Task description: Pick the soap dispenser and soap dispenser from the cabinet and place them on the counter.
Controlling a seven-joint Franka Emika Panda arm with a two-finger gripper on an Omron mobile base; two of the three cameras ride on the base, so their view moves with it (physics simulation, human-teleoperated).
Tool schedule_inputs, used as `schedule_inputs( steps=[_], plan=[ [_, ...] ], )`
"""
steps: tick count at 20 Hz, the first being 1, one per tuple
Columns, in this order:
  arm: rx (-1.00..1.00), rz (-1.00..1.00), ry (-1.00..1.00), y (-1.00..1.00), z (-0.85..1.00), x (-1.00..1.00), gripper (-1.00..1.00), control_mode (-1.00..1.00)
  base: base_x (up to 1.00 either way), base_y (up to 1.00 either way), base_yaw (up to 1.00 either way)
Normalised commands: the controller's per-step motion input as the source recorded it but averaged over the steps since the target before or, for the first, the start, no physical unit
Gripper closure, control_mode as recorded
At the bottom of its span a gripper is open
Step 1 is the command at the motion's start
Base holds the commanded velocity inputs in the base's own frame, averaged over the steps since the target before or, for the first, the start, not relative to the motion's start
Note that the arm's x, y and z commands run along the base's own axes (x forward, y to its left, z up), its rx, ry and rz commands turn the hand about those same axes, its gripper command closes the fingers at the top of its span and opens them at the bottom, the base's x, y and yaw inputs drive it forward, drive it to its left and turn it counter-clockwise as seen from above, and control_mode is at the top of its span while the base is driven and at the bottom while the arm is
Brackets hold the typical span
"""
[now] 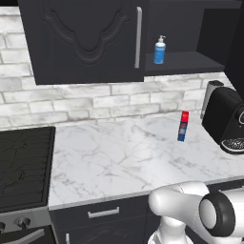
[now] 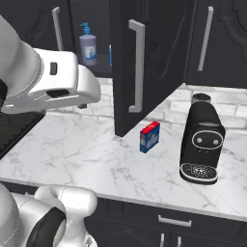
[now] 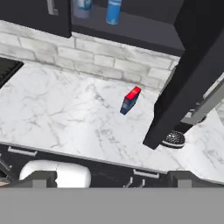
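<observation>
Small soap dispenser (image 1: 159, 50): bright-blue bottle, white pump head with the spout turned sideways, a paler label band seen on the body in the left base view. It is stood upright on the open cabinet shelf (image 1: 183, 63), near the front edge, just beside the closed left door with the long silver bar handle (image 1: 138, 37).

Larger soap dispenser (image 2: 88, 46): greyish-purple body, blue pump and collar, a pale label on its front. It is seen upright in the same cabinet (image 2: 154, 53) opening in the right base view, with a sliver of the blue bottle showing just to its right behind the swung-open door. In the hand view both bottles are cut off at the top edge, side by side on the shelf, purple one on the left.

Counter (image 1: 124, 157): white marble with grey veins, dark drawer fronts below. A small blue box with a red top (image 1: 183, 126) is stood on it below the open shelf. A black coffee machine (image 2: 201, 144) is placed at the counter's right end. Black stovetop (image 1: 24, 167) borders the counter on the left.

Gripper (image 3: 111, 177): fingers spread wide, nothing held between them. Only the two dark tips are visible at the bottom of the hand view, well apart from the shelf and both dispensers, aimed down over the counter's front edge.
</observation>
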Motion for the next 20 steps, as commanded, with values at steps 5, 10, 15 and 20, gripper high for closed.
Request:
schedule_inputs(
  steps=[5, 10, 15, 20],
  plan=[
    [-0.23, -0.02, 0.06, 0.23, -0.02, 0.01, -1.00, -1.00, 0.00, 0.00, 0.00],
    [-0.25, -0.02, 0.03, 0.20, -0.02, 0.04, -1.00, -1.00, 0.00, 0.00, 0.00],
    [-0.15, -0.06, 0.09, 0.17, -0.07, 0.29, -1.00, -1.00, 0.00, 0.00, 0.00],
    [-0.10, -0.06, 0.09, 0.20, -0.03, 0.34, -1.00, -1.00, 0.00, 0.00, 0.00]
  ],
)
